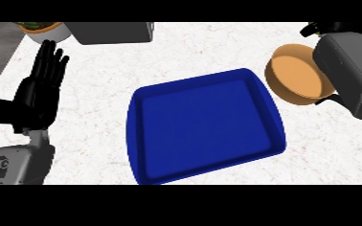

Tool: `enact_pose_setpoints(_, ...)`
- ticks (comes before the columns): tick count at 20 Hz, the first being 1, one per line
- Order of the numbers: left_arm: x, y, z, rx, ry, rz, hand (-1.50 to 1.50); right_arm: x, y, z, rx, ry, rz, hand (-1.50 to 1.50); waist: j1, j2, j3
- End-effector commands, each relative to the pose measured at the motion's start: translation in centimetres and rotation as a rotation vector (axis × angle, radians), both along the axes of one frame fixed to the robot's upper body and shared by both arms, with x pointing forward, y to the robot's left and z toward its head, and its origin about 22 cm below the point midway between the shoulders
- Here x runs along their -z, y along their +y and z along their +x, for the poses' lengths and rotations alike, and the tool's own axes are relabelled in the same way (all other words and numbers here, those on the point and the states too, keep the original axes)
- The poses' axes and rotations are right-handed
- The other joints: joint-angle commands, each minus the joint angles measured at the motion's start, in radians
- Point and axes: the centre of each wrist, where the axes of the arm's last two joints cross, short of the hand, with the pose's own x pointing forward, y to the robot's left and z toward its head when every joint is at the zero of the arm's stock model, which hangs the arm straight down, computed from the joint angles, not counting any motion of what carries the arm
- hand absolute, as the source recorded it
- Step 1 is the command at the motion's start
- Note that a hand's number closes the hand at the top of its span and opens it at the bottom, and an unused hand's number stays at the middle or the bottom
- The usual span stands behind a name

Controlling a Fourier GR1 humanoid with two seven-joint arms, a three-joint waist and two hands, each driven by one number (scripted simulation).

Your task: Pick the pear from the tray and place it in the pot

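The blue tray [136,129] lies in the middle of the white tabletop [84,100], its floor bare. The pear shows nowhere (hidden or out of view, I cannot tell which). The tan pot [274,76] stands just right of the tray. The left hand [39,93] rests at the left edge, fingers straight and slightly spread. The right hand [311,28] is a big grey-black shape right of the pot, partly over its rim; its pose cannot be told.

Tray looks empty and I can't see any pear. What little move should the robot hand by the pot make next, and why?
Probably move the right robot hand over the pot and lower it. The blue tray holds no pear, the pot's visible inside shows none, and that hand, at the pot's right rim, covers part of the pot, so it may hide the pear.
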Motion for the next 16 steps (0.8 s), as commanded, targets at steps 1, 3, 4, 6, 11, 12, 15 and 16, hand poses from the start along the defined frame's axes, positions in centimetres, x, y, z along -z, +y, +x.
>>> enact_pose_setpoints(1, -0.2, 0.8, 1.4, 0.007, -0.014, -0.010, 0.00, 2.4, -1.8, -1.4, 0.027, 0.026, 0.057, 1.50, 0.010, 0.008, -0.001)
enact_pose_setpoints(3, 0.2, -0.3, 1.2, 0.007, -0.013, 0.018, 0.00, 3.6, -2.4, -2.2, 0.018, 0.057, 0.160, 1.50, 0.002, 0.007, 0.000)
enact_pose_setpoints(4, -0.2, 2.5, 0.6, 0.006, -0.017, 0.004, 0.00, 2.5, -4.5, -2.5, 0.039, 0.027, 0.216, 1.50, 0.006, 0.007, 0.000)
enact_pose_setpoints(6, -0.6, 0.2, 0.4, 0.017, -0.031, -0.008, 0.00, 3.5, -4.9, -3.2, 0.042, -0.024, 0.357, -1.50, 0.016, 0.010, 0.002)
enact_pose_setpoints(11, -0.3, 0.5, 0.7, 0.022, -0.026, 0.010, 0.00, 5.5, -5.0, -5.0, -0.125, -0.018, 0.386, -1.50, 0.035, 0.015, 0.001)
enact_pose_setpoints(12, 0.1, -2.1, 0.6, 0.032, -0.016, 0.008, 0.00, 4.5, -4.5, -4.5, -0.133, -0.028, 0.387, -1.50, 0.040, 0.016, 0.001)
enact_pose_setpoints(15, 1.1, -1.5, 1.9, 0.038, -0.014, -0.008, 0.00, 4.5, -4.6, -4.9, -0.170, -0.161, 0.327, -1.50, 0.036, 0.019, 0.000)
enact_pose_setpoints(16, -0.9, -1.0, -0.2, 0.053, -0.041, 0.003, 0.00, 4.2, -3.9, -4.8, -0.187, -0.186, 0.325, -1.50, 0.048, 0.014, 0.001)
